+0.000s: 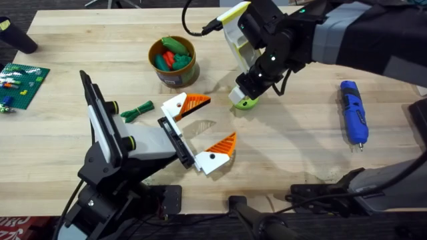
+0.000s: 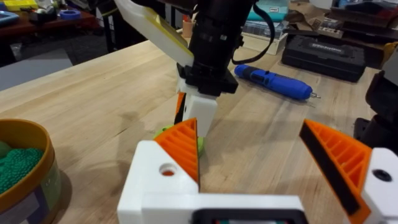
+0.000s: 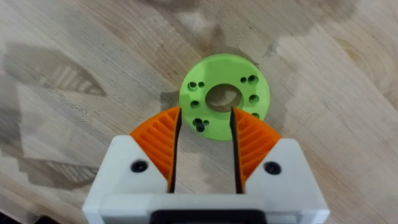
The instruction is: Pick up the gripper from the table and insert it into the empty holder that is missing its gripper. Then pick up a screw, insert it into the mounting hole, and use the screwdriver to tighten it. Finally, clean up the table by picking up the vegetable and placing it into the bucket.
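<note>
A lime-green disc (image 3: 225, 94) with a centre hole and several small holes lies flat on the table (image 1: 300, 153). My right gripper (image 3: 204, 118) points down over it, narrowly open, its orange pads (image 3: 158, 140) overlapping the disc's near rim. The same disc (image 1: 243, 103) shows under the right gripper (image 1: 245, 93) from overhead. My left gripper (image 1: 208, 123) hangs wide open and holds nothing. The blue screwdriver (image 1: 353, 112) lies to the right. The vegetable (image 1: 138, 110) lies beside the left arm. The bucket (image 1: 172, 61) holds green and red toy vegetables. The holder and screw are out of view.
A green brick plate (image 1: 20, 80) lies at the table's left edge, with a black object (image 1: 17, 40) behind it. In the left wrist view the screwdriver (image 2: 273, 82) lies beyond the right gripper (image 2: 199, 112), and the bucket (image 2: 25, 168) stands close by.
</note>
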You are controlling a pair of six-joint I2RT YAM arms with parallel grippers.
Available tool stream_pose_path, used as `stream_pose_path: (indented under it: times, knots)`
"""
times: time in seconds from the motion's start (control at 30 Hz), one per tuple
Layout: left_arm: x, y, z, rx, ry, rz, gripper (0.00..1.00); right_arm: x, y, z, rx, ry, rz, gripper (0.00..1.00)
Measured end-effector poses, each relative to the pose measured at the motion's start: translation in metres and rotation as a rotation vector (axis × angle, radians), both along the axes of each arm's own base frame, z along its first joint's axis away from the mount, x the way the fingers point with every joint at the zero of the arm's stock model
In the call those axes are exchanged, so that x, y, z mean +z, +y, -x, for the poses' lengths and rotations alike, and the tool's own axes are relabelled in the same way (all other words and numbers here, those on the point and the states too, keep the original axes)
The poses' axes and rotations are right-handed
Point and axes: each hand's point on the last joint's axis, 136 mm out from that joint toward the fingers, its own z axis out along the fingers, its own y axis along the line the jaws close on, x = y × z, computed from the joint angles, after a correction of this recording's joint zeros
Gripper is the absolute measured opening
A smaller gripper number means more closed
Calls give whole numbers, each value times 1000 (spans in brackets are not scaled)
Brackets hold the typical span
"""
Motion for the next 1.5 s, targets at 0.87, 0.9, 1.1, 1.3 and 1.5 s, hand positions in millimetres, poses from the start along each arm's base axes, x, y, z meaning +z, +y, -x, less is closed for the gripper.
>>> stream_pose_path:
  times: [0.87, 0.9, 1.1, 1.3, 1.5]
  knots:
    - [0, 0, 0, 2, 3, 2, 987, 71, -1, 38, -53, -128, -97, 451]
    - [0, 0, 0, 2, 3, 2, 987, 64, -1, 38, -57, -129, -96, 451]
    - [0, 0, 0, 2, 3, 2, 987, 17, -8, 43, -102, -93, -67, 451]
    - [0, 0, 0, 2, 3, 2, 987, 9, 1, 30, -113, -126, -90, 451]
    - [0, 0, 0, 2, 3, 2, 987, -13, -1, 29, -118, -87, -36, 451]
